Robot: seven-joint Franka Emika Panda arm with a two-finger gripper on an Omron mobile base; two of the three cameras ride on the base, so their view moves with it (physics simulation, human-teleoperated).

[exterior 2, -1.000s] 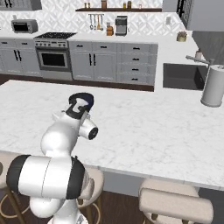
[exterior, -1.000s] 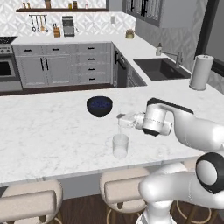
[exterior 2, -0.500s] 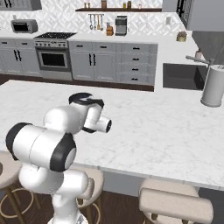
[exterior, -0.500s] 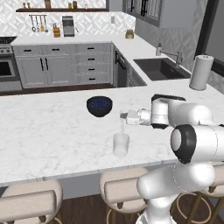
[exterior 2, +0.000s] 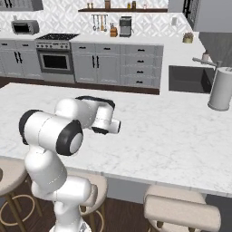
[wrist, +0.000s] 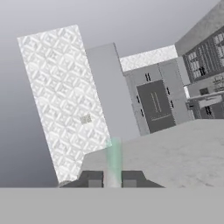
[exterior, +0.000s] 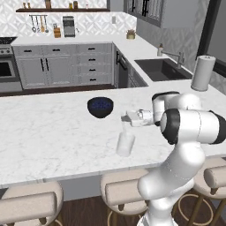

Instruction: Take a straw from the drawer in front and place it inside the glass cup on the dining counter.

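On the dining counter [exterior: 53,132] the glass cup [exterior: 125,144] leans to the right near the front edge. Just above it, my gripper [exterior: 126,118] points sideways to the left and is shut on the straw [exterior: 124,126]. The straw is a thin pale stick that hangs down toward the cup's mouth; I cannot tell whether its tip is inside the rim. In the hand view the pale green straw [wrist: 114,158] rises between the dark fingertips [wrist: 92,178] of the gripper [wrist: 112,179]. I cannot pick out the drawer among the far grey cabinets.
A dark blue bowl [exterior: 100,107] sits on the counter left of and behind the cup. A white paper-towel roll [exterior: 202,73] [exterior 2: 220,89] stands at the right by the sink [exterior: 161,69]. Beige stools [exterior: 128,192] [exterior 2: 181,210] line the front edge.
The arm's elbow has swung up and back from the front edge. The hand has shifted slightly right and stays over the cup with the straw still gripped.
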